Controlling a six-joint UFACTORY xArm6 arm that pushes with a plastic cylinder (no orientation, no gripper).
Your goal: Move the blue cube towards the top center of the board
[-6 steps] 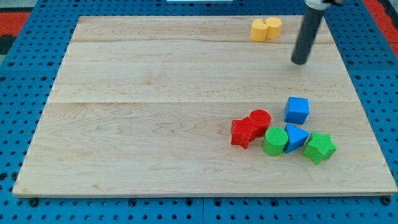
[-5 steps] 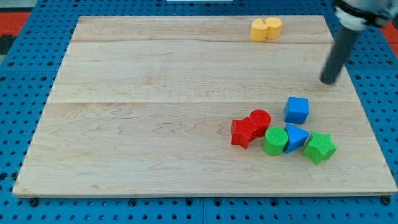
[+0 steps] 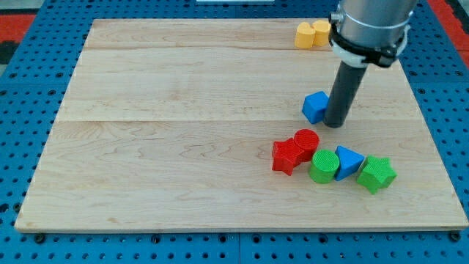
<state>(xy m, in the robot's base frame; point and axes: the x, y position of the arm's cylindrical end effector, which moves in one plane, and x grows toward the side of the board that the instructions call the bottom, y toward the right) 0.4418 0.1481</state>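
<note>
I have no claw, only my tip (image 3: pixel 335 122), now touching the blue cube (image 3: pixel 316 107) on its right. The cube has slid up-left from the cluster, still well below the surface's (image 3: pixel 183 88) top center.

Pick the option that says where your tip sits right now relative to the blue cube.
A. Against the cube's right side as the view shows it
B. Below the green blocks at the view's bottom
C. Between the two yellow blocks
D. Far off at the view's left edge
A: my tip stands right at the view's right side of the blue cube, seemingly touching it, well above the red and green cluster.
</note>
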